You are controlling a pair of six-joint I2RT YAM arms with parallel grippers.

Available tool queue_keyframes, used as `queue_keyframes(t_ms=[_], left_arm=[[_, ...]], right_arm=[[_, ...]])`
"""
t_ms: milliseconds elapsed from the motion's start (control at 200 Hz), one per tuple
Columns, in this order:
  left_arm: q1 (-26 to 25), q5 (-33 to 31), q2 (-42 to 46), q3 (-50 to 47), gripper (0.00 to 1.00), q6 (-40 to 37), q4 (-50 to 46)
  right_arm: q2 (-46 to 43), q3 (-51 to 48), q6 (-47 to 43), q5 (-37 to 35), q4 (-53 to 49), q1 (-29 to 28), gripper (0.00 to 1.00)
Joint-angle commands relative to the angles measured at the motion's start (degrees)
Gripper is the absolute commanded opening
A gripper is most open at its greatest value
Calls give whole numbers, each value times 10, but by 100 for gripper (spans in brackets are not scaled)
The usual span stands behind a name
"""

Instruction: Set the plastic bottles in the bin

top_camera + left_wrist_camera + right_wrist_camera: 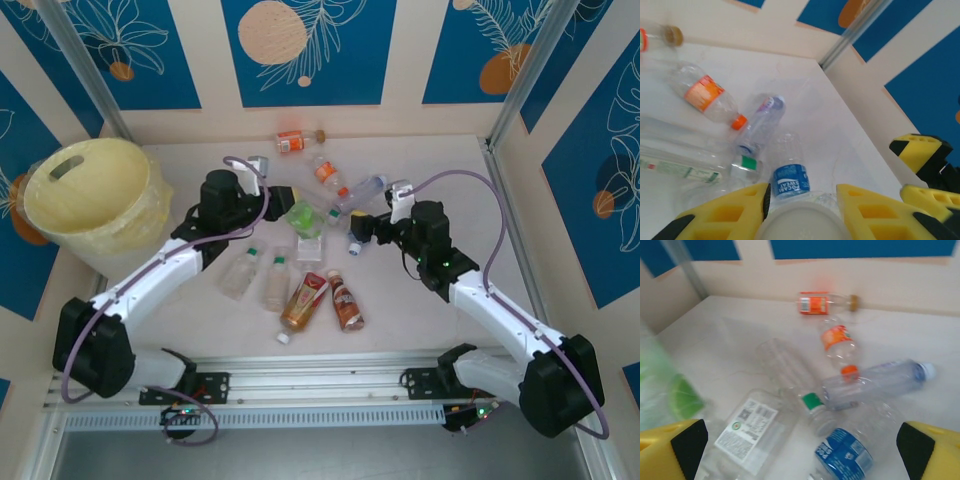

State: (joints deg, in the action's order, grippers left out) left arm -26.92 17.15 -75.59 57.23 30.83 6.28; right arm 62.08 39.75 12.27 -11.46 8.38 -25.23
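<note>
My left gripper (292, 203) is shut on a green-labelled plastic bottle (303, 217), held high above the pile; its white cap (802, 225) sits between the yellow fingers (740, 210). The same bottle shows as a green blur (675, 395) at the left of the right wrist view. My right gripper (358, 232) stands open over a blue-labelled bottle (845, 455), with nothing between its pads. Several more plastic bottles lie on the table, among them an orange-labelled one (325, 170) and a clear one (362, 192). The pale-yellow bin (95, 190) stands at the far left.
Near the front lie two clear bottles (258, 276) and two brown ones (325, 300). An orange-labelled bottle (292, 141) rests against the back wall. Metal posts (520, 80) and side walls close in the table. A rail (320, 385) runs along the near edge.
</note>
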Motion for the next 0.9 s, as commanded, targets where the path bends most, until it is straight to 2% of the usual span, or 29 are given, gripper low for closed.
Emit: queue_keyframes(t_ms=[0, 95, 210, 365, 580, 740, 895], left_arm=[[9, -41, 37, 43, 0, -42, -34], [17, -58, 56, 77, 0, -81, -69], [20, -126, 82, 109, 0, -135, -95], [38, -151, 128, 129, 0, -157, -49], [48, -340, 195, 109, 0, -172, 47], [74, -435, 204, 145, 0, -196, -4], [126, -490, 216, 141, 0, -246, 13]], right_arm=[[4, -1, 73, -78, -16, 3, 99], [-4, -14, 88, -82, 4, 5, 99], [-11, -21, 101, -91, 7, 10, 99], [-12, -11, 121, -100, -35, 23, 99], [-8, -13, 124, -95, -41, 29, 99], [0, -6, 121, -91, -46, 31, 100], [15, 3, 118, -91, -47, 32, 100]])
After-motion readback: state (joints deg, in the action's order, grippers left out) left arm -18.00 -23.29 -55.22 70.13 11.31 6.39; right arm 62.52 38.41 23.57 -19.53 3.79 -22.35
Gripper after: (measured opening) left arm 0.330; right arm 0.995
